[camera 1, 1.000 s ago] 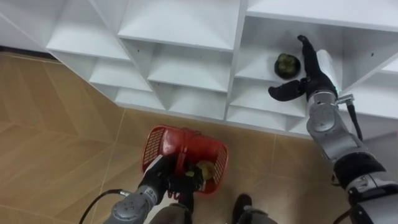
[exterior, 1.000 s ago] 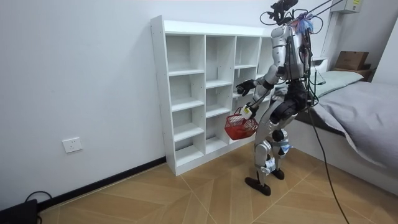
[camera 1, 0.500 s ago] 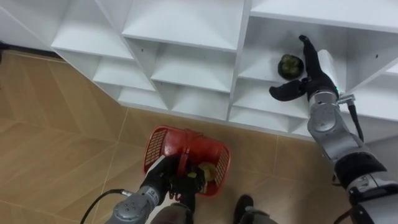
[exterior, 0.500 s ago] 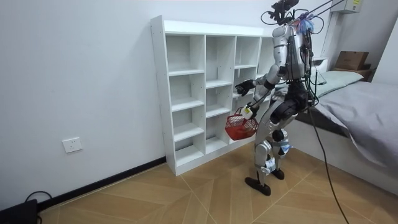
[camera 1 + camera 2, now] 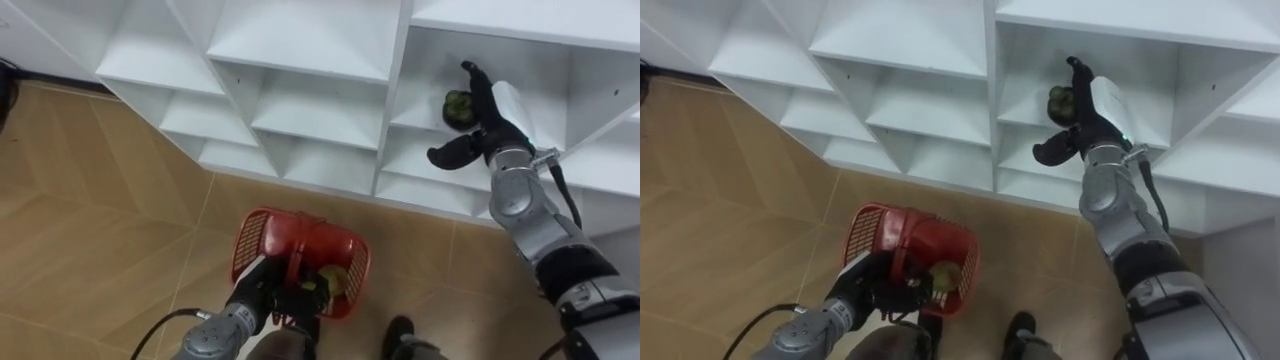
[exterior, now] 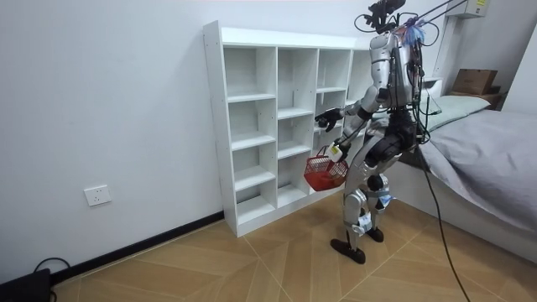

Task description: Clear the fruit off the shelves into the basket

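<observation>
A dark green fruit (image 5: 455, 106) lies on a board in the right column of the white closet (image 5: 300, 45). My right hand (image 5: 489, 122) is in that compartment, open. Its straight fingers lie against the fruit's right side and its thumb is spread out below the board. Lower down, my left hand (image 5: 262, 293) is shut on the handle of a red basket (image 5: 262, 235) that hangs over the wooden floor. A yellow-green fruit (image 5: 334, 281) lies inside it. The room view has me standing upright in front of the closet (image 6: 252, 126), basket (image 6: 324, 171) at hip height.
The closet's other compartments (image 5: 890, 100) hold nothing. Wooden floor (image 5: 90, 210) stretches to my left. In the room view, a bed (image 6: 487, 151) stands close behind me on the room view's right, and a wall socket (image 6: 98, 195) is on the wall.
My right hand has moved left inside the compartment, from beside the green fruit to touching it and partly covering it. The basket and left hand have stayed as they were.
</observation>
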Motion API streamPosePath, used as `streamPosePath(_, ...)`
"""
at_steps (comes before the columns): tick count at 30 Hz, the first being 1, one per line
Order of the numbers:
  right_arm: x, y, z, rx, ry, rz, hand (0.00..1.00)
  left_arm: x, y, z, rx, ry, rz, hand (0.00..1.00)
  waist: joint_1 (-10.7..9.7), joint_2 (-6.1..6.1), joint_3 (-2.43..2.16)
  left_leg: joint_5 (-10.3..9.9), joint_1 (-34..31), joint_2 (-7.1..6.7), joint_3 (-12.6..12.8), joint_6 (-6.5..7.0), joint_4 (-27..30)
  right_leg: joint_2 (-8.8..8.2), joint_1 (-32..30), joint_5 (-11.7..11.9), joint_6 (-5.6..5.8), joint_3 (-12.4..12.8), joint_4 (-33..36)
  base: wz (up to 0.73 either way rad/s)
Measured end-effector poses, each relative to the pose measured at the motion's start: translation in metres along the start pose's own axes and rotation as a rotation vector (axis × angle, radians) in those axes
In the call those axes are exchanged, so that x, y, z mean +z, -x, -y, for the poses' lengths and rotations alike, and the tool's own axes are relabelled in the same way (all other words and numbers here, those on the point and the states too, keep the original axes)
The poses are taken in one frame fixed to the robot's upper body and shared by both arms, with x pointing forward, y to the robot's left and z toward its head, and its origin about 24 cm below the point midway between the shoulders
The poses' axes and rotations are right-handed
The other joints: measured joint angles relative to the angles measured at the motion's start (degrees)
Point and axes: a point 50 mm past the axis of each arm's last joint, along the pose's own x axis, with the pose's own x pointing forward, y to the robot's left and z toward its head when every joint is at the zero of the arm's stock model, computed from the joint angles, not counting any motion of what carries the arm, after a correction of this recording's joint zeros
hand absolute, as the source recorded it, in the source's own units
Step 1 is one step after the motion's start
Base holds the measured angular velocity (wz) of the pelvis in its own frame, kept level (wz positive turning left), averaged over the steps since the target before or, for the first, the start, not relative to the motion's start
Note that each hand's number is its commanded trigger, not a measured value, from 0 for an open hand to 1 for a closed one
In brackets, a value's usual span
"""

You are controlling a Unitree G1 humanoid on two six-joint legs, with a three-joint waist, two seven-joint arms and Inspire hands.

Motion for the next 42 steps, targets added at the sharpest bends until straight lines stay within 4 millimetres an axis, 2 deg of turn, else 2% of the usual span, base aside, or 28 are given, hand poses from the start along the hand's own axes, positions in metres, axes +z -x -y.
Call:
streamPosePath(11,0.0,0.0,-0.001,0.016,0.027,0.009,0.0,-0.001,0.0,0.002,-0.008,-0.006,-0.003,1.0,0.1,0.09,0.02,0.05,-0.03,0.05,0.04,-0.1,-0.16,0.03,-0.13,0.02,-0.16,-0.09,0.11,0.0)
streamPosePath(12,0.0,0.0,-0.001,0.016,0.027,0.009,0.21,-0.001,0.0,0.002,-0.008,-0.006,-0.003,1.0,0.1,0.09,0.02,0.05,-0.03,0.05,0.03,-0.1,-0.16,0.03,-0.13,0.02,-0.16,-0.09,0.11,0.0)
streamPosePath(13,0.0,0.0,-0.001,0.016,0.027,0.009,0.68,-0.001,0.0,0.002,-0.008,-0.006,-0.003,1.0,0.1,0.09,0.02,0.05,-0.03,0.05,0.04,-0.1,-0.16,0.03,-0.13,0.02,-0.16,-0.09,0.11,0.0)
streamPosePath(14,0.0,0.0,-0.001,0.016,0.029,0.009,1.0,-0.001,0.0,0.002,-0.008,-0.006,-0.003,1.0,0.09,0.09,0.02,0.05,-0.03,0.04,0.03,-0.1,-0.16,0.03,-0.13,0.02,-0.16,-0.08,0.11,0.0)
streamPosePath(28,0.0,-0.005,0.015,-0.041,0.043,0.016,1.0,0.0,0.0,0.002,-0.013,-0.005,-0.002,1.0,0.1,0.09,0.01,0.06,0.01,0.08,-0.04,-0.1,-0.02,0.09,0.06,0.07,-0.22,-0.2,0.07,0.0)
streamPosePath(42,-0.002,-0.005,0.015,-0.054,-0.133,-0.038,1.0,-0.002,0.0,0.002,-0.014,-0.008,-0.017,1.0,0.12,0.08,0.01,0.27,0.01,0.04,-0.07,-0.18,-0.43,0.16,0.12,0.16,-0.22,-0.25,-0.32,0.0)
